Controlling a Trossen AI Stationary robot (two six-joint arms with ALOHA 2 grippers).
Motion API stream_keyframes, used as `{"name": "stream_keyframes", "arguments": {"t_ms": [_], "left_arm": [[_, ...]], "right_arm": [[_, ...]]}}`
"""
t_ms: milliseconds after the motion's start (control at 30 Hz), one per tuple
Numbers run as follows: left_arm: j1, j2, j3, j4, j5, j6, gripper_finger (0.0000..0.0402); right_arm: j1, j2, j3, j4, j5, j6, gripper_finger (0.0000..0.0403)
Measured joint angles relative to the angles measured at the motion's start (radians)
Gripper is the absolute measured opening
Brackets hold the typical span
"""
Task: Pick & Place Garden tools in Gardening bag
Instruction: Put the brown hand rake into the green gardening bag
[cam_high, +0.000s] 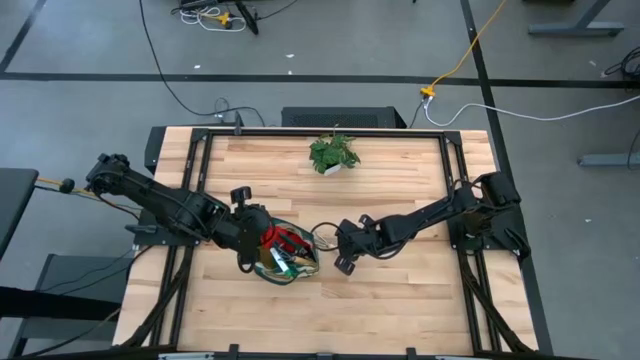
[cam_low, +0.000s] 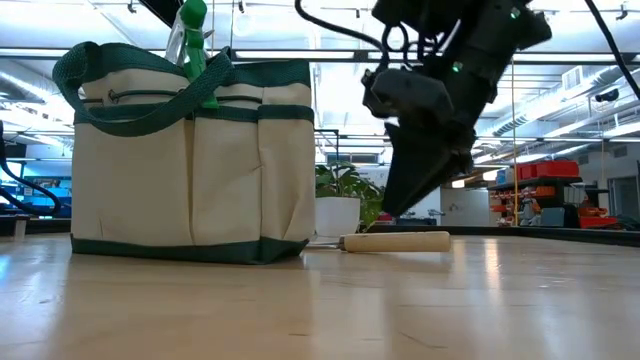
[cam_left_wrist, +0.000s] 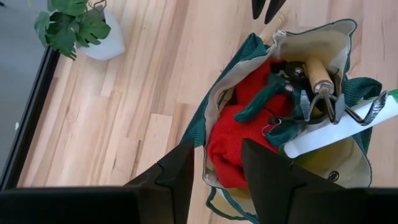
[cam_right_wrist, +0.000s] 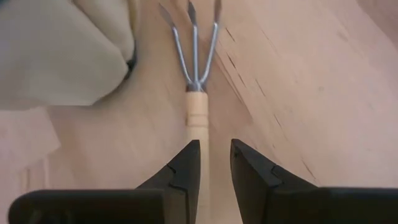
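Right gripper (cam_right_wrist: 214, 163), fingers narrowly apart, hovers above wooden-handled three-tined metal fork (cam_right_wrist: 196, 99) at frame centre, beside cream green-trimmed fabric bag (cam_right_wrist: 62, 50).

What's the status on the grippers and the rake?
Left gripper open above cream green-trimmed bag. Right gripper slightly open, hovering above wooden-handled three-prong rake flat on table beside bag. Nothing blocking.

In the high view both dark arms reach inward from the frame's sides and nearly meet at centre. The left tool (cam_high: 262, 246) sits just left of centre, fingers (cam_left_wrist: 177, 177) parted. The right tool (cam_high: 345, 252) sits right of centre, angled down, its fingers (cam_right_wrist: 186, 168) slightly apart.
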Motion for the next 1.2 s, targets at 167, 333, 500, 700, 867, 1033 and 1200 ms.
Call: {"name": "stream_keyframes", "arguments": {"t_ms": [167,333,500,700,867,1033,1200], "left_arm": [[0.000,0.000,0.000,0.000,0.000,0.000,0.0140],[0.000,0.000,0.000,0.000,-0.003,0.001,0.0140],[0.000,0.000,0.000,0.001,-0.003,0.001,0.0140],[0.000,0.000,0.000,0.002,-0.003,0.001,0.0140],[0.000,0.001,-0.001,-0.001,-0.003,0.001,0.0140],[0.000,0.000,-0.001,0.001,-0.003,0.001,0.0140],[0.000,0.000,-0.001,0.000,-0.003,0.001,0.0140]], "right_arm": [[0.000,0.000,-0.020,0.013,-0.004,0.032,0.0086],[0.000,0.000,-0.020,0.049,-0.025,0.009,0.0086],[0.000,0.001,-0.020,0.072,-0.026,0.001,0.0086],[0.001,0.038,-0.021,0.098,-0.029,-0.017,0.0093],[0.001,0.054,-0.022,0.116,-0.051,-0.018,0.0101],[0.001,0.067,-0.021,0.132,-0.051,-0.025,0.0103],[0.001,0.100,-0.020,0.163,-0.046,-0.030,0.0104]]}}
